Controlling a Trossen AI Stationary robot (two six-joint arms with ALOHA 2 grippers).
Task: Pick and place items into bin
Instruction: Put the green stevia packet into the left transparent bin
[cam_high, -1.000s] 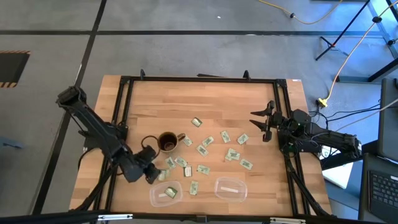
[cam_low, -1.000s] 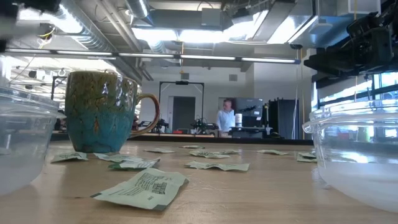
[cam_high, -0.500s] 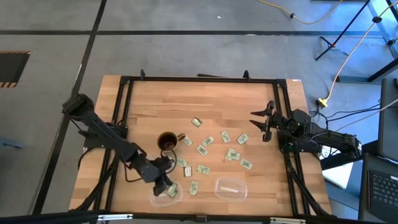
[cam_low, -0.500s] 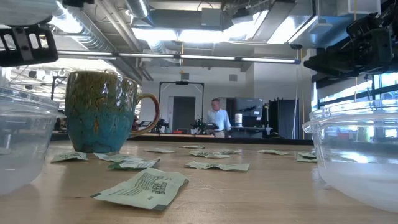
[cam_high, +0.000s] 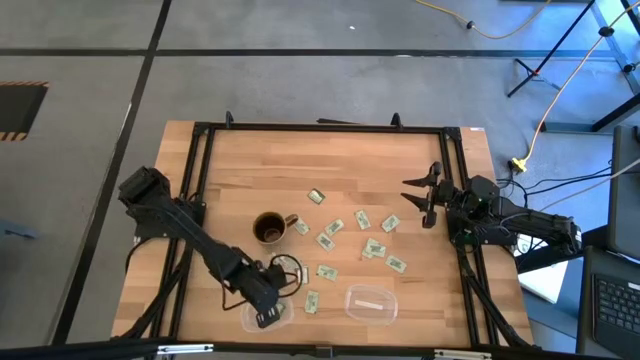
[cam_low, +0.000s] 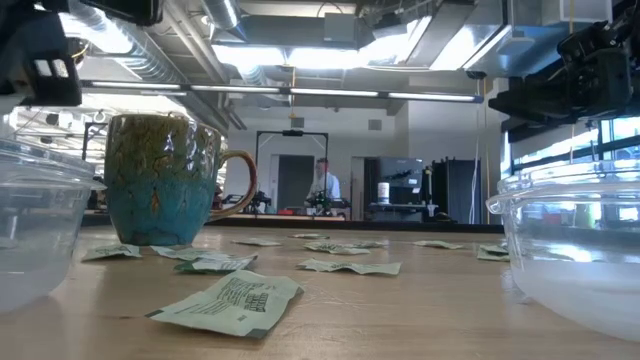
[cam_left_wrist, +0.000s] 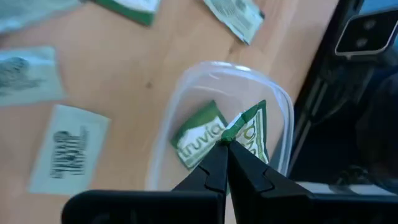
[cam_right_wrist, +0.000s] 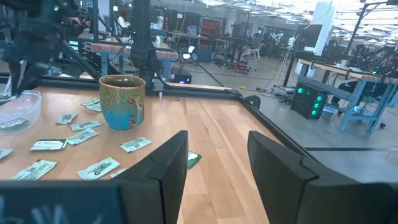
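Left gripper (cam_high: 268, 311) hovered over the left of two clear bins (cam_high: 250, 318) at the table's near edge, fingers (cam_left_wrist: 217, 163) pinched together on one green-and-white packet (cam_left_wrist: 251, 129) held just above the bin's opening. One more packet (cam_left_wrist: 200, 135) already lay inside that bin, "truvia" readable on it.

Right bin (cam_high: 371, 304) showed one pale strip, no print readable; can't tell what it is, or whether the bin held anything.

Loose packets (cam_high: 373, 247) on the wood table (cam_high: 340, 160): counted roughly a dozen in the high view, scattered between the mug (cam_high: 271, 228) and the right gripper, one more (cam_high: 311, 300) between the two bins. Exact count uncertain; the left arm covered a few near the mug. The left wrist view showed several more on the table beside the bin, dark print on them too blurred to read.

One mug, brown from above, blue-green glaze lower down in the low view (cam_low: 165, 179), upright, well apart from both bins.

Right gripper (cam_high: 431, 203) waited above the right side of the table, fingers (cam_right_wrist: 164, 163) partly open, nothing between them.

One person (cam_low: 322, 187) stood far back in the room behind the table.
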